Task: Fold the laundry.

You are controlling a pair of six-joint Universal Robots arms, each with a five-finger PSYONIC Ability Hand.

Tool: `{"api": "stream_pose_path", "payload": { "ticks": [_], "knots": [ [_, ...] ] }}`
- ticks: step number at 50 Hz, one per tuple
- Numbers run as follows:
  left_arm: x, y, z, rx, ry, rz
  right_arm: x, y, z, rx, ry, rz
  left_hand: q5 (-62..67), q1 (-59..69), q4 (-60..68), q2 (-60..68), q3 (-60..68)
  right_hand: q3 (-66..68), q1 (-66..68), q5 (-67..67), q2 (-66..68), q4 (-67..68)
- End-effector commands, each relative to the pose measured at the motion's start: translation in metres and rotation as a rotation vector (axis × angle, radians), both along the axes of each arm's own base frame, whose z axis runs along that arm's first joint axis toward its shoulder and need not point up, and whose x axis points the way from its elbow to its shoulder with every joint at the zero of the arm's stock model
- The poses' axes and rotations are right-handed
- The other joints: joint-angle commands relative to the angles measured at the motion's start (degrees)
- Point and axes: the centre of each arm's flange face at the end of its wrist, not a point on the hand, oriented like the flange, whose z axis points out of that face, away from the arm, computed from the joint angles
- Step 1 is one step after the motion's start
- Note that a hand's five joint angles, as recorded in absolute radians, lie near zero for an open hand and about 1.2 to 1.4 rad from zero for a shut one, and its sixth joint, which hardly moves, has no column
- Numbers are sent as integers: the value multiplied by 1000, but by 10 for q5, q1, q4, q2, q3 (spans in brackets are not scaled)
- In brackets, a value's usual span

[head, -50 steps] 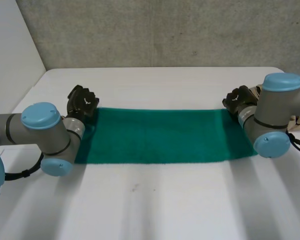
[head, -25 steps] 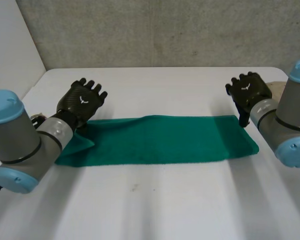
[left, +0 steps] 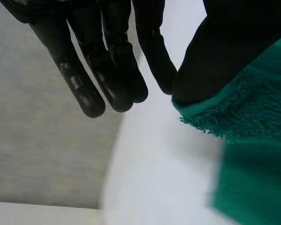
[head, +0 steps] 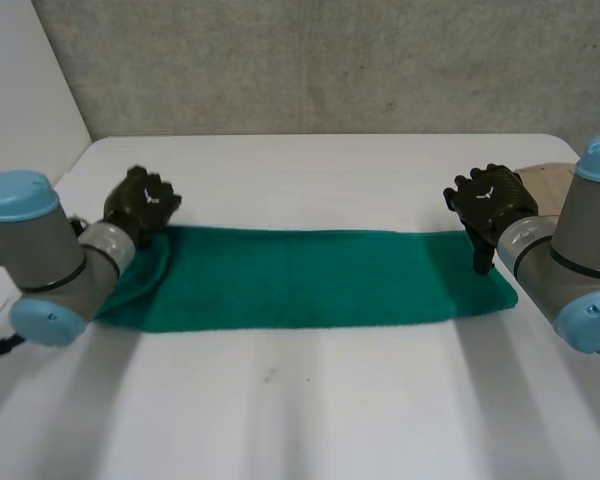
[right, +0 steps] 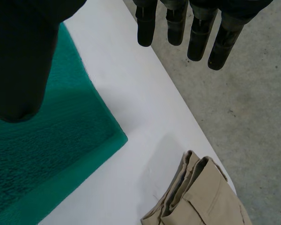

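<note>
Lying flatter than half a second ago on the white bench [head: 310, 420] before a grey concrete wall [head: 330, 60], one green towel [head: 310, 275] has one folded tan garment [right: 201, 197] beyond its right end, with the left hand [head: 142, 200] at its far-left corner and the right hand [head: 490, 197] at its far-right corner, both with straight fingers apart from the thumb, clasping nothing.

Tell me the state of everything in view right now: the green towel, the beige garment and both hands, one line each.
green towel: lying flat in a long strip on the white table, left end rumpled.
beige garment: folded, at the table's right edge, apart from the towel.
left hand: open, fingers straight, thumb at the towel's far left corner.
right hand: open, fingers straight, thumb over the towel's right end.
</note>
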Motion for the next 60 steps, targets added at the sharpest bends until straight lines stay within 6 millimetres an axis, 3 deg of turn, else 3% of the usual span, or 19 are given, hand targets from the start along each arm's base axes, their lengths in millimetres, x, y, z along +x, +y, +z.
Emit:
{"api": "stream_pose_path", "payload": {
  "ticks": [1, 2, 4, 11, 20, 27, 33, 44, 52, 60],
  "knots": [
    [0, -42, 0, -236, -18, 7, 0, 2, -2, 8, 5, 0, 45, 39, 15, 17, 19, -23, -16, -39, -24, -33],
    [-3, -42, -5, -215, -1, -21, 2, 4, -3, 10, 7, 8, -241, -246, -271, -269, -266, -23, -16, -39, -24, -33],
    [-5, -36, -11, -172, 12, -56, 4, 6, -4, 13, 8, 14, -556, -561, -586, -583, -581, -23, -16, -39, -24, -33],
    [-2, -25, -21, -112, 15, -66, 4, 6, -3, 11, 10, 15, -555, -561, -585, -583, -580, -23, -16, -39, -24, -33],
    [7, 11, 6, 34, 73, -44, 4, 5, -4, 13, 7, 14, -553, -559, -584, -581, -579, -23, -16, -39, -24, -33],
    [9, 49, 29, 251, 273, -17, 3, 5, -3, 10, 8, 11, -542, -547, -572, -569, -567, -23, -16, -39, -24, -33],
    [14, 62, 22, 349, 373, 32, 4, 6, -6, 19, 10, 14, -518, -524, -548, -546, -543, -23, -16, -39, -24, -33],
    [34, 46, -9, 347, 341, 219, 5, 6, -9, 26, 14, 19, -476, -482, -506, -504, -501, -23, -16, -39, -24, -33],
    [36, 39, -31, 381, 323, 267, 5, 6, -10, 29, 14, 19, -464, -470, -494, -492, -490, -23, -16, -39, -24, -33],
    [44, 22, -33, 312, 317, 367, 5, 6, -11, 31, 16, 21, -449, -455, -479, -477, -474, -23, -16, -39, -24, -33]
  ]
}}
